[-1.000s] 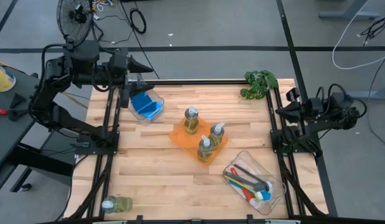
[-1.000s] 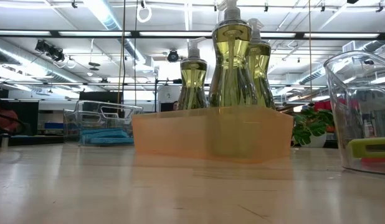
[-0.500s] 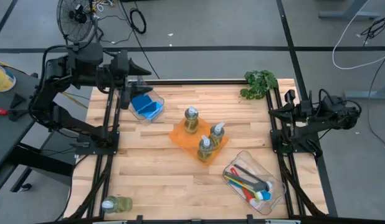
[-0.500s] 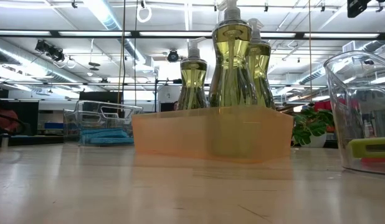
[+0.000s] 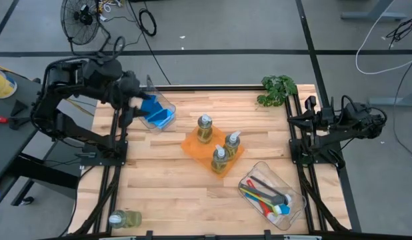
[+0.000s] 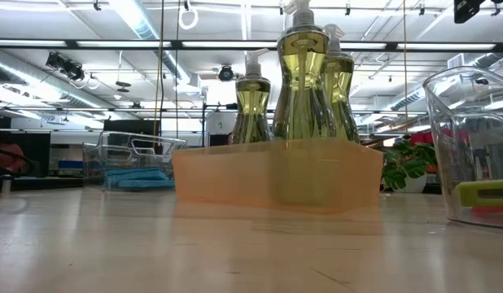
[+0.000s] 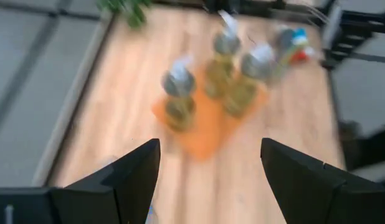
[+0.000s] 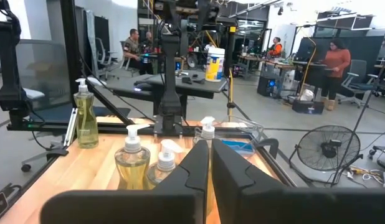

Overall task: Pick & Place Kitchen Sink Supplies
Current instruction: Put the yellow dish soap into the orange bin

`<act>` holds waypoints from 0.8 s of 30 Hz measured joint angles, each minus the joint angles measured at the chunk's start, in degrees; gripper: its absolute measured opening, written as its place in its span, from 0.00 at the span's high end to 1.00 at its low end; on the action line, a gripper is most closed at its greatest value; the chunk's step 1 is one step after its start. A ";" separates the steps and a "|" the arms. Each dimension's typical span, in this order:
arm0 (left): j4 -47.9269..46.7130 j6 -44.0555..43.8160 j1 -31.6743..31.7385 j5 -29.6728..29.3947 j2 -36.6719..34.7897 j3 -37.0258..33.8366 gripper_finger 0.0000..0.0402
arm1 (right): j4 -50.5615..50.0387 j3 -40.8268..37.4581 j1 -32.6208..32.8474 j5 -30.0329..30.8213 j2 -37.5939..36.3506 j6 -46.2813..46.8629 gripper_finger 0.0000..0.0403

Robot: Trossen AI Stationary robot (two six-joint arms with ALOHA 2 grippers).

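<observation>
Three clear pump bottles of yellowish soap [image 5: 219, 159] stand in an orange tray [image 5: 193, 145] at the table's middle. A fourth bottle [image 5: 123, 219] stands at the near left corner. Blue sponges [image 5: 156, 112] sit in a clear bin at the far left. Coloured brushes [image 5: 265, 197] lie in a clear bin at the near right. My left gripper [image 5: 134, 100] hangs open above the sponge bin's left end, tipped down and holding nothing; its wrist view looks past the open fingers [image 7: 210, 158] at the tray. My right gripper [image 5: 301, 120] waits shut and level at the right edge [image 8: 210, 163].
A green leafy plant [image 5: 278, 90] lies at the far right corner. Dark frame rails [image 5: 116, 153] run along the table's left and right edges. Bare wood lies between the tray and the near edge. People and desks show in the room beyond the table.
My left gripper has tipped from about level to slanting down toward the sponge bin and has sunk a little, staying open. My right gripper has tipped slightly down to level at the right edge. Nothing on the table has moved.
</observation>
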 joint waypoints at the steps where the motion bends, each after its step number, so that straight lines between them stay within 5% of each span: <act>1: -1.15 -0.62 0.00 1.74 0.00 0.00 0.29 | 0.00 0.00 0.00 0.00 0.00 0.00 0.95; 10: -3.18 -0.65 -2.56 16.56 -0.12 0.00 0.29 | 0.02 0.00 0.00 0.00 0.00 0.00 0.95; 24: -3.06 9.80 -6.14 14.44 0.05 -0.02 0.29 | 0.02 0.00 0.00 0.00 0.00 0.00 0.95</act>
